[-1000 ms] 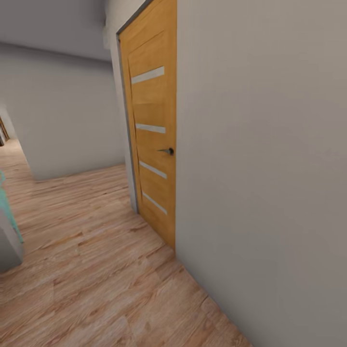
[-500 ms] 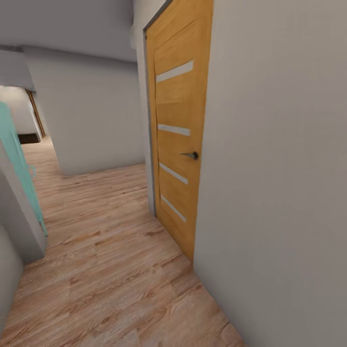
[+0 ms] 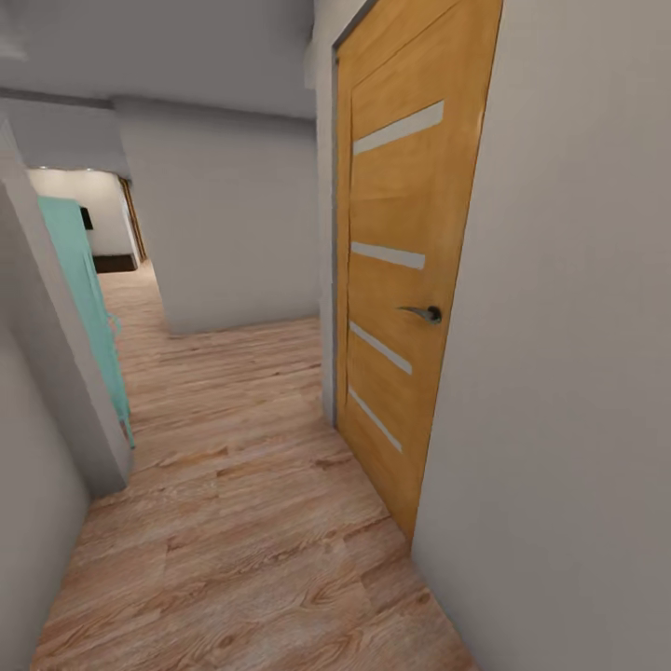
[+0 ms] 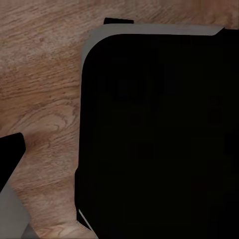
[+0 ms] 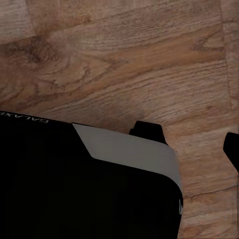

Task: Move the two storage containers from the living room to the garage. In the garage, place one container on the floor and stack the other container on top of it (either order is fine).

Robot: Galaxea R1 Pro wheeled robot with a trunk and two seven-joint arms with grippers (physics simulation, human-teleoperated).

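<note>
One wooden door [image 3: 396, 270], plank flooring [image 3: 242, 522], white walls [image 3: 568, 373]

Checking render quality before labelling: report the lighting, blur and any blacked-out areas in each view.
Head view: soft, even light, slightly blurred, no glare on the orange slatted wooden door. Both wrist views: a black robot body hides much of the light wood-plank flooring, whose grain stays sharp.

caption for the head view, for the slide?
Hallway in transit: shut oak door with lever handle at right, wood-plank floor, teal furniture at left.
</note>
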